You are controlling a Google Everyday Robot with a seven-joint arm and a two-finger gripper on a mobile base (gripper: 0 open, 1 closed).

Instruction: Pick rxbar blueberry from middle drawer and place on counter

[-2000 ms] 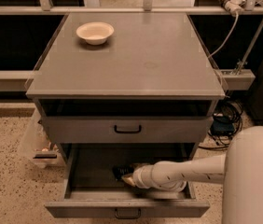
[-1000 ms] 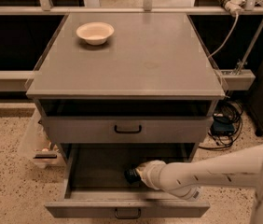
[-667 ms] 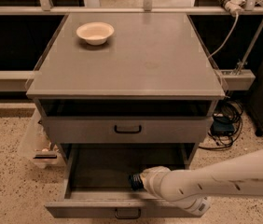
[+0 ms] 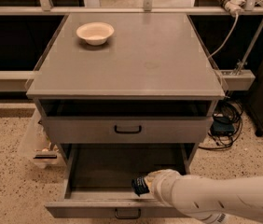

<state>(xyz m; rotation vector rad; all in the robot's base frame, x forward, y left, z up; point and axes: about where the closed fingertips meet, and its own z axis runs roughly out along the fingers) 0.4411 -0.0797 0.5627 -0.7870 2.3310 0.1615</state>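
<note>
The middle drawer (image 4: 90,209) is pulled open at the bottom of the grey cabinet. My white arm reaches in from the lower right. My gripper (image 4: 144,186) is over the drawer's front right part, just behind the drawer front. It is shut on the rxbar blueberry (image 4: 139,185), a small dark bar with pale lettering that sticks out to the left of the wrist. The fingers are mostly hidden behind the bar and the wrist. The counter (image 4: 141,59) is the broad grey top above.
A cream bowl (image 4: 95,32) stands at the counter's back left. A shut grey drawer (image 4: 128,129) with a black handle sits above the open one. Cables (image 4: 224,122) lie on the floor to the right, and a clear bin (image 4: 38,143) stands to the left.
My gripper has drawn back from the drawer's middle toward its front right, and the arm now crosses lower in view. The dark bar now shows at the gripper's tip.
</note>
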